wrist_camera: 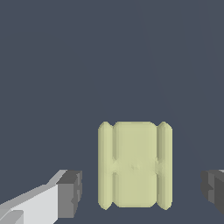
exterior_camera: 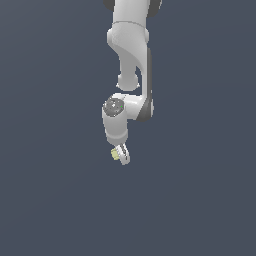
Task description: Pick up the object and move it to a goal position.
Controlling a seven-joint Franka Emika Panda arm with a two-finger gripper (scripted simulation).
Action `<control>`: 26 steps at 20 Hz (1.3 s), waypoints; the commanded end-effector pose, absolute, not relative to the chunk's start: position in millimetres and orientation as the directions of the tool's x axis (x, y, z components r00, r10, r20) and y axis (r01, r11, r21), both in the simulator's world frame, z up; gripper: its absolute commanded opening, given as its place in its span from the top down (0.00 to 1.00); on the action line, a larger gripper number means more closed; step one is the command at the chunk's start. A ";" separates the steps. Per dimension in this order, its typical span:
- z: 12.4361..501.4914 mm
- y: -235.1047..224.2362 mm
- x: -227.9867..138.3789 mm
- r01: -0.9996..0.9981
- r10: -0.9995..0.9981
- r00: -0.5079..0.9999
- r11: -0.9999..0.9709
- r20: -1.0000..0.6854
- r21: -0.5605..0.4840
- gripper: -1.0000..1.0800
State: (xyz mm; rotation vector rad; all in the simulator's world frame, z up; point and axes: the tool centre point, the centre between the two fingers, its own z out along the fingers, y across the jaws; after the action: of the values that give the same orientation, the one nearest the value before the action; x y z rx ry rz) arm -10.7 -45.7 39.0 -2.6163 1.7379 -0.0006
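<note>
Claw (wrist_camera: 140, 188) fingers stand apart on either side of a small yellow-green ridged block (wrist_camera: 135, 165), with a clear gap between each dark pad (wrist_camera: 70, 193) and the block, so nothing is gripped. From the outside camera the block (exterior_camera: 115, 155) sits at the claw (exterior_camera: 121, 155) tip, beneath the white arm (exterior_camera: 129, 60). Judging by this, closing, lifting and carrying to the goal remain. Beyond lies plain dark grey ground; no goal marker is visible.

White arm down, gripper (exterior_camera: 121, 155) apparently spread apart.
</note>
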 end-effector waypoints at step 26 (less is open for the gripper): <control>21.9 -58.9 -9.9 -0.924 -0.924 0.384 -0.384 -0.001 -0.001 1.00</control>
State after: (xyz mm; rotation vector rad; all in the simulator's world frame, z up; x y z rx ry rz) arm -10.5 -53.4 16.8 -2.6133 1.7419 0.0020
